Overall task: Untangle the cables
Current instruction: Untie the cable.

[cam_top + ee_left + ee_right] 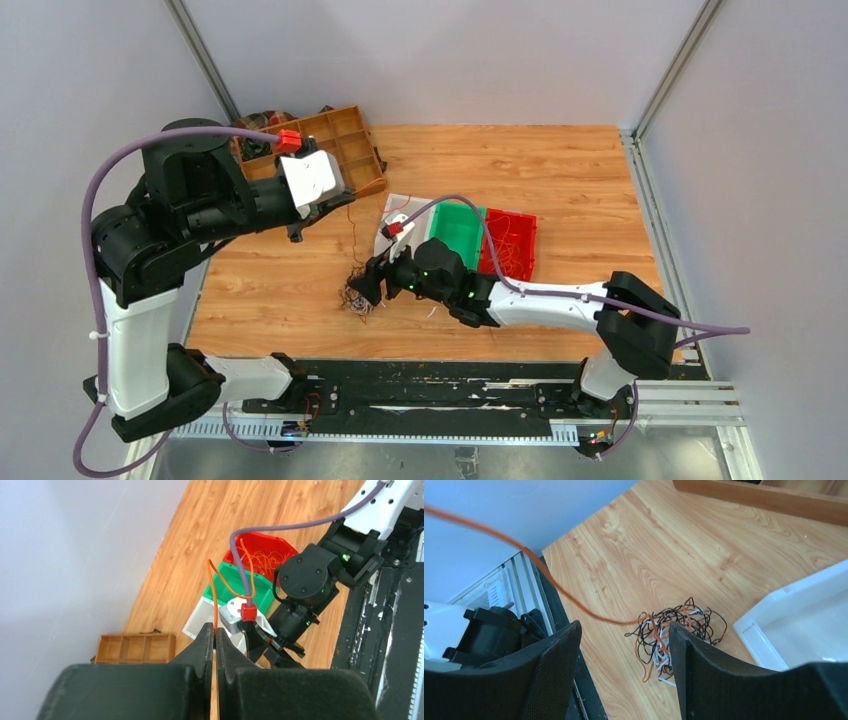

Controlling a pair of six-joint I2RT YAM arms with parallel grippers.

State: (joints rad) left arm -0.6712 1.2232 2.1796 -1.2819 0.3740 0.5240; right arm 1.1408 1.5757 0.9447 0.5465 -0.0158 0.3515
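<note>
The cables (676, 632) lie as a small tangle of thin orange, white and black strands on the wooden table (634, 545); in the top view the cables (357, 300) sit near the table's front edge. My left gripper (216, 630) is shut on one orange cable (215, 597), raised well above the table. That orange cable (549, 577) runs slack from the upper left down into the tangle. My right gripper (624, 627) hovers open just over the tangle's near side, with nothing between its fingers. In the top view the right gripper (362, 290) is beside the tangle and the left gripper (318, 218) is up and to the left.
A white tray (392, 225), a green bin (458, 232) and a red bin (510, 245) holding orange strands stand in a row right of the tangle. A wooden compartment box (345, 140) sits at the back left. Black rails (440, 395) border the front edge.
</note>
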